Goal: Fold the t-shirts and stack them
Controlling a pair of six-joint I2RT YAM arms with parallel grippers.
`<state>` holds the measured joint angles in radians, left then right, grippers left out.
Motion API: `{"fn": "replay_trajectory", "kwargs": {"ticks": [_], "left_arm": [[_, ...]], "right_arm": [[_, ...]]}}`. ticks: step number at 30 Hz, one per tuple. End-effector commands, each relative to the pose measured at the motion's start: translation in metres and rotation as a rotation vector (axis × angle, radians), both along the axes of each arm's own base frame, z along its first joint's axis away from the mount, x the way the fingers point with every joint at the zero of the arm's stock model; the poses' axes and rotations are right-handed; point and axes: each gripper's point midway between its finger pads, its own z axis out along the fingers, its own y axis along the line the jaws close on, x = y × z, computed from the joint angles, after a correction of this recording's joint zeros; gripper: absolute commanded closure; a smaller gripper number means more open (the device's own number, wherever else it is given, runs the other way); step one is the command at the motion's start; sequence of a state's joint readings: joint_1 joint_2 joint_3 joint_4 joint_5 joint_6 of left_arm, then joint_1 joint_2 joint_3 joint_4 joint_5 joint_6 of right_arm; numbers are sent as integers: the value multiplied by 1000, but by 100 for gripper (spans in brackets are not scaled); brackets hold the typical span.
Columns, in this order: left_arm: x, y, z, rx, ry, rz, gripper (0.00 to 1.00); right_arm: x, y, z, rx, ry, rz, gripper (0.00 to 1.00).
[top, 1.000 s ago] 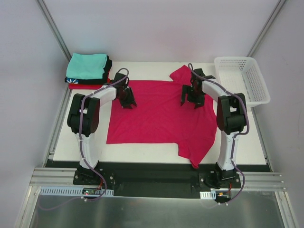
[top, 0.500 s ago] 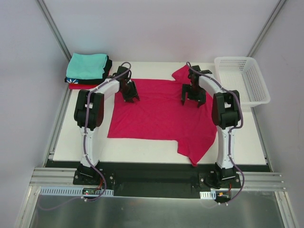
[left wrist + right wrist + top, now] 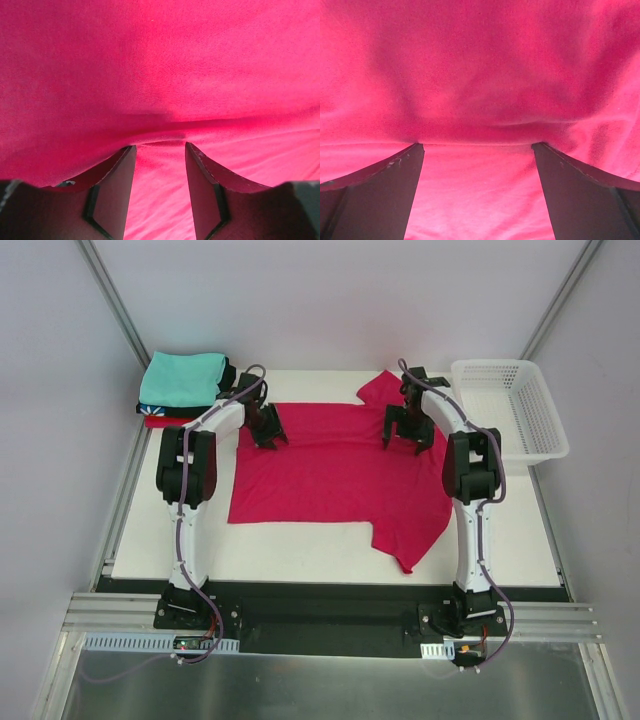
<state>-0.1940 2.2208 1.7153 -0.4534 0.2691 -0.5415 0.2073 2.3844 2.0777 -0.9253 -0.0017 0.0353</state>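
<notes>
The crimson-pink t-shirt [image 3: 330, 470] lies spread flat on the white table, one sleeve at the far right and one at the near right. My left gripper [image 3: 268, 437] is open with its tips down on the shirt's far left part. My right gripper [image 3: 408, 438] is open with its tips on the far right part. In the left wrist view the fingers [image 3: 112, 192] stand apart over the cloth [image 3: 160, 75], with a small ridge at the tips. In the right wrist view the fingers [image 3: 380, 185] are wide apart and the cloth [image 3: 480, 75] bunches ahead of them.
A stack of folded shirts sits at the far left: teal [image 3: 182, 378] on top, black [image 3: 226, 380] under it, red [image 3: 165, 422] at the bottom. A white mesh basket [image 3: 510, 410] stands at the far right. Bare table [image 3: 300, 550] lies in front of the shirt.
Both grippers have moved toward the far edge, and the shirt has slid away with them. Its near hem is now farther from the arm bases.
</notes>
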Motion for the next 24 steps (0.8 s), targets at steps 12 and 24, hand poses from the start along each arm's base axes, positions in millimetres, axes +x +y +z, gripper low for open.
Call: {"fn": "replay_trajectory", "kwargs": {"ticks": [12,24], "left_arm": [[7,23,67,121,-157,6,11],[7,9,61,100,-150,-44,1]], "right_arm": [[16,11,81,127,-179,42,4],[15,38,92,321,-180,106,4]]}}
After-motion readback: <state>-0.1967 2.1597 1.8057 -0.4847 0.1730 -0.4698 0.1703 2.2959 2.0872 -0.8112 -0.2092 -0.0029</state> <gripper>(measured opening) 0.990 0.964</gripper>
